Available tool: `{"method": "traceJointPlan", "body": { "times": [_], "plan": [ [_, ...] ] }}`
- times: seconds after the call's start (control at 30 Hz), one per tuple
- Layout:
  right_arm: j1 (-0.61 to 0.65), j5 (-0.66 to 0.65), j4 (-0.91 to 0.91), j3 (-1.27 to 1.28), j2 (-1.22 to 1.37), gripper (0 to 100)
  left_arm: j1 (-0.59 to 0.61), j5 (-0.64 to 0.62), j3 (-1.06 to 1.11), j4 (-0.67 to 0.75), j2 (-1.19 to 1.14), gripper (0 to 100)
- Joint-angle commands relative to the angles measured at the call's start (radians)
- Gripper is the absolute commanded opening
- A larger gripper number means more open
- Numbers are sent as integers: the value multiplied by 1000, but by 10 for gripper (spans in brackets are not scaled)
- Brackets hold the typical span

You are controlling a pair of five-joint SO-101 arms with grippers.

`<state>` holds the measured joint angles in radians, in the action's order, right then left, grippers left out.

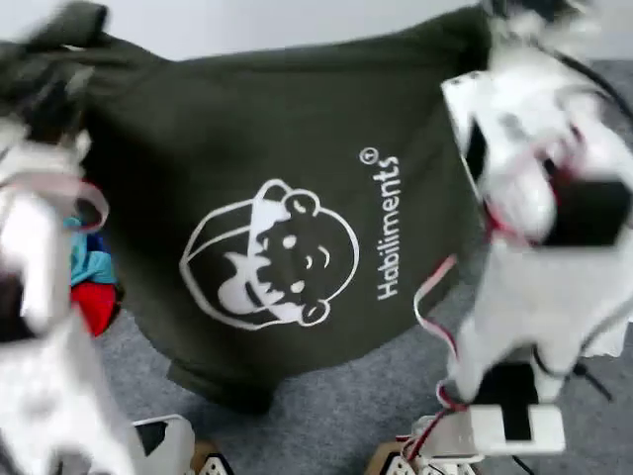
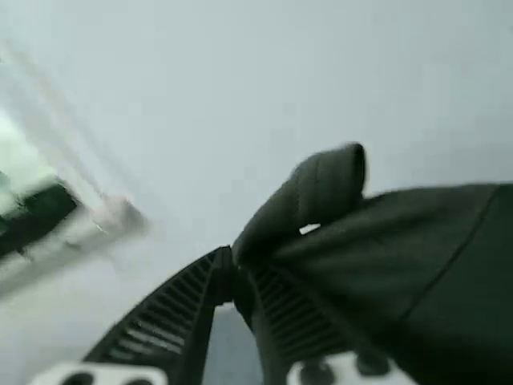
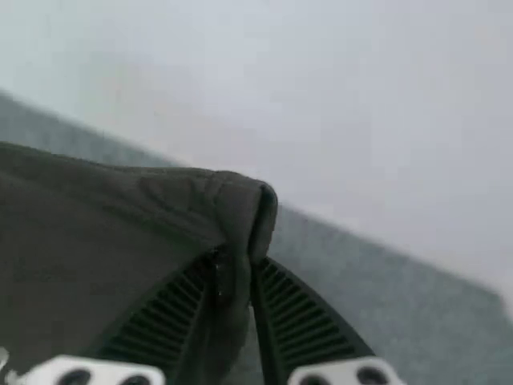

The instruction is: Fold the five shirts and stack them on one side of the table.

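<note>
I see dark green shirt [image 1: 277, 158] hung up off grey table [image 1: 346, 416]; L gripper [image 2: 235, 271] pinched on one corner, R gripper [image 3: 238, 271] clamped on the other.

The dark olive-green fabric shirt [image 1: 247, 148] I hold is plain except for a white cartoon animal-face print [image 1: 269, 254] and a line of white lettering beside it. My left gripper [image 2: 235, 273] and my right gripper [image 3: 238, 269] have black ribbed fingers on white bodies. The felt-like table top [image 1: 336, 416] is mid grey. A crumpled red cloth [image 1: 99, 309] and a crumpled turquoise cloth [image 1: 87, 259] are both unpatterned.
</note>
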<state>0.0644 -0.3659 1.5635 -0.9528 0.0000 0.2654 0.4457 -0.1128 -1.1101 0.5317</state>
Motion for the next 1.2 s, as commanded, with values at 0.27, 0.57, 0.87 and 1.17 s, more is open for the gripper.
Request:
{"method": "traceJointPlan", "body": {
  "times": [0.27, 0.57, 0.87, 1.17],
  "plan": [
    [-13, -2, -417, 192, 478, 10, -5, 38, 108, 462, -638, 6],
    [-13, -3, -748, 192, 636, 10, -29, 35, -286, 494, -1056, 6],
    [-16, -28, -1061, 192, 650, 10, -60, 35, -768, 494, -1244, 6],
    [-33, -109, -1081, 193, 697, 10, -92, 41, -852, 404, -1324, 6]
  ]
}}
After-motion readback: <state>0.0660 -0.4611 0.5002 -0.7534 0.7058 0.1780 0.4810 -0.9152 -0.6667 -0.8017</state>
